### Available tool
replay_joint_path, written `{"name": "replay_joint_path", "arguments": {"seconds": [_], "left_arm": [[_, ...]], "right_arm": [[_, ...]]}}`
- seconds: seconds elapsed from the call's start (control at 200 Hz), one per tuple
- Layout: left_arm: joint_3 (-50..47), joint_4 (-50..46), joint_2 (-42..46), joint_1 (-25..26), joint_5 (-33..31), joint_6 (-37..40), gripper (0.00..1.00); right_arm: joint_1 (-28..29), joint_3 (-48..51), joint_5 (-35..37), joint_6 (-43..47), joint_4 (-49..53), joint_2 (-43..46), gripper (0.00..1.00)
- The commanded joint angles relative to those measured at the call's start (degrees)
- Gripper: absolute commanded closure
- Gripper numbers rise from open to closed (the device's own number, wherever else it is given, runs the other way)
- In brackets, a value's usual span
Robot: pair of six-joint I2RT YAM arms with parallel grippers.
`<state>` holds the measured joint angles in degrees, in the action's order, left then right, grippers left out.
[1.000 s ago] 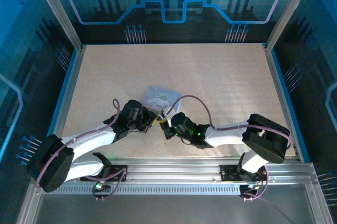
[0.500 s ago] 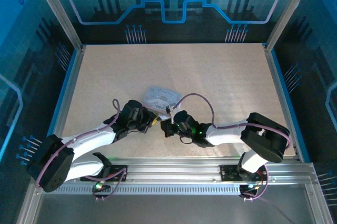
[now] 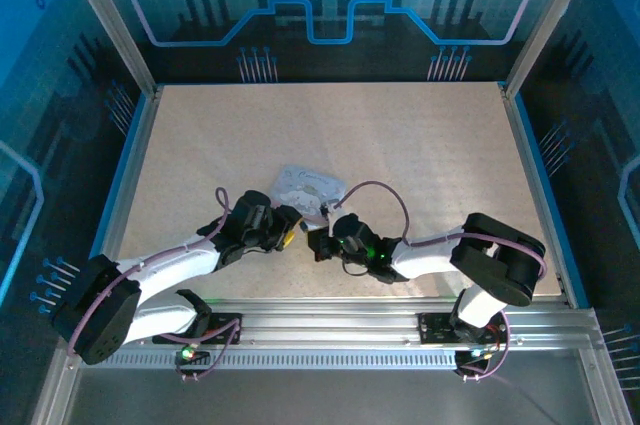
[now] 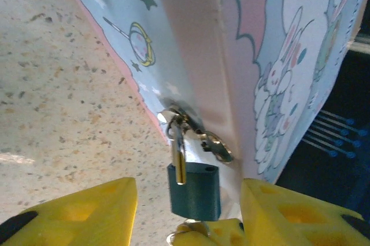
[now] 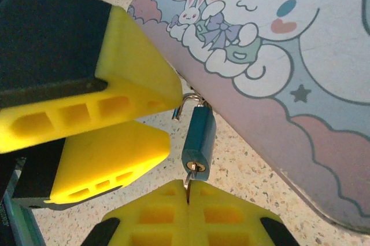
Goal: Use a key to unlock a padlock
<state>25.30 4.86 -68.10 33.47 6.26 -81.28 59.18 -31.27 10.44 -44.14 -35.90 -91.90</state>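
- Along the left side, a blue edge strip [image 3: 125, 170] bounds the speckled beige tabletop [image 3: 420, 145]. Bare board lies open to the left, right and far side of the cluster near the front middle.
- At the front, one ribbed aluminium rail [image 3: 400, 317] carries two arm bases. Both white arms reach inward until their wrists nearly meet.
- One left gripper [image 3: 285, 228] stands with its jaws wide apart and has hold of nothing. In the left wrist view its two blocky, hollow-celled yellow fingers [image 4: 87, 211] flank the padlock. The right-hand finger is just beside the body, and I cannot tell whether it touches.
- One padlock [image 5: 198, 135], small, teal and squarish with rounded corners, hangs at the near edge of the tin between the two grippers.
- Its thin silvery shackle [image 4: 179, 153] passes through a shiny metal hasp [image 4: 173, 120] on the tin's rim.
- One key [image 5: 188, 183], a thin dark sliver, runs up into the brassy keyhole in the padlock's base.
- One right gripper [image 5: 188, 199] has its two yellow fingers pressed together on the key, directly beneath the padlock.
- One pale blue tin [image 5: 300, 66], flat and glossy, is printed with a white cartoon dog, rabbits, stars and pink clouds. It lies just beyond both grippers.
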Motion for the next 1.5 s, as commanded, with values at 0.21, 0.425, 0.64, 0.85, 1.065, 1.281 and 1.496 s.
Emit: {"name": "replay_joint_path", "arguments": {"seconds": [0.21,0.425,0.64,0.85,1.065,1.281,1.496], "left_arm": [[6.7,-13.7,4.1,-0.6,-4.2,11.2,0.38],[7.0,-15.5,6.0,-0.9,-5.6,13.7,0.32],[6.8,-15.9,6.9,-1.1,-5.9,14.7,0.31],[6.0,-15.8,7.4,-1.5,-5.7,14.6,0.30],[5.3,-15.7,7.9,-1.9,-5.7,14.5,0.30],[4.7,-15.7,8.8,-2.5,-5.4,14.8,0.29],[3.9,-15.1,10.5,-3.2,-4.5,15.6,0.26]], "right_arm": [[-1.2,4.4,0.4,-7.2,-7.6,-1.4,1.00],[-2.4,6.9,-3.1,-16.4,-12.5,-2.9,0.99],[-3.2,7.8,-6.4,-22.2,-18.9,-6.2,0.98],[-3.4,8.6,-5.7,-23.4,-20.9,-7.9,0.98],[-3.4,8.7,-5.3,-23.5,-20.7,-9.1,0.98],[-3.4,9.4,-4.2,-23.4,-20.7,-8.9,0.95],[-3.3,9.6,-4.2,-23.7,-20.9,-9.4,0.91]]}}
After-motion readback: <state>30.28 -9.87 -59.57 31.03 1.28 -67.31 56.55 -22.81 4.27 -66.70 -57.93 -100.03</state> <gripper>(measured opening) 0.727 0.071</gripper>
